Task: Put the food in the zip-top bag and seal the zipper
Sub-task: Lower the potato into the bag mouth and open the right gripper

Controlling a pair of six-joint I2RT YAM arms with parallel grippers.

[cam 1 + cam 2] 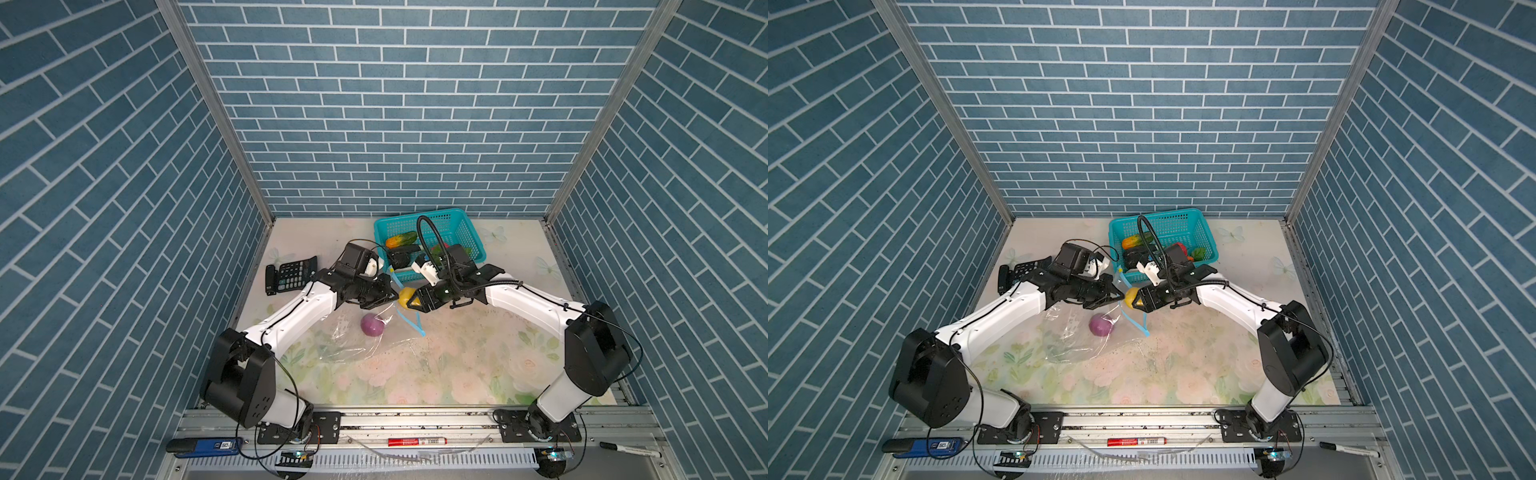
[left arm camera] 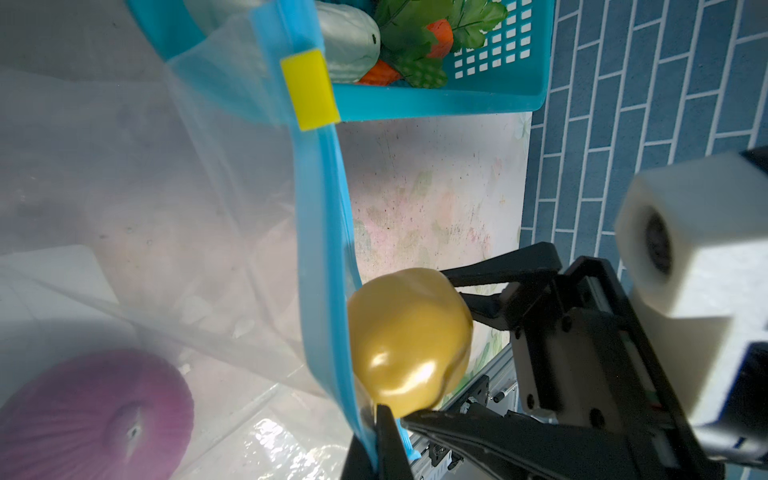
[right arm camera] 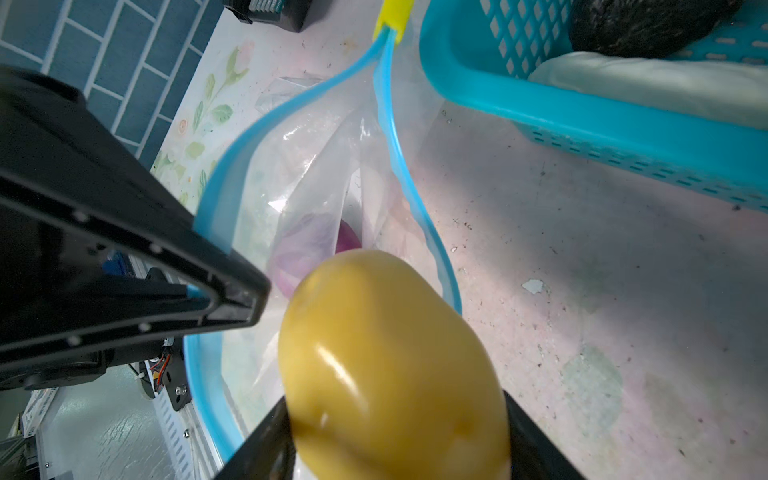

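L pincer (image 1: pixel 386 296): clamped shut on the zipper (image 2: pixel 320 232), holding one lip of the bag (image 1: pixel 353 345) up.
R pincer (image 1: pixel 410 299): gripping the yellow fruit (image 3: pixel 390 361) right at the bag mouth.
Bag: on the table (image 1: pixel 457 365) betw. the arms, onion (image 1: pixel 372 324) inside. The carrot (image 2: pixel 440 35) etc. are in the basket (image 1: pixel 419 215).
Risk 1: fruit released too early could hit the near lip and roll onto the table. Mouth looks narrow vs. the fruit.
Risk 2: thin strip could slip from L pincer if the fruit pushes it, and the mouth would collapse.
R wrist view only: mouth spread in a loop, onion below.
L wrist view: slider (image 2: pixel 309 89) at the basket end; fruit touching or just beside the strip, can't tell which.
Top views: mouth is only a thin blue line.
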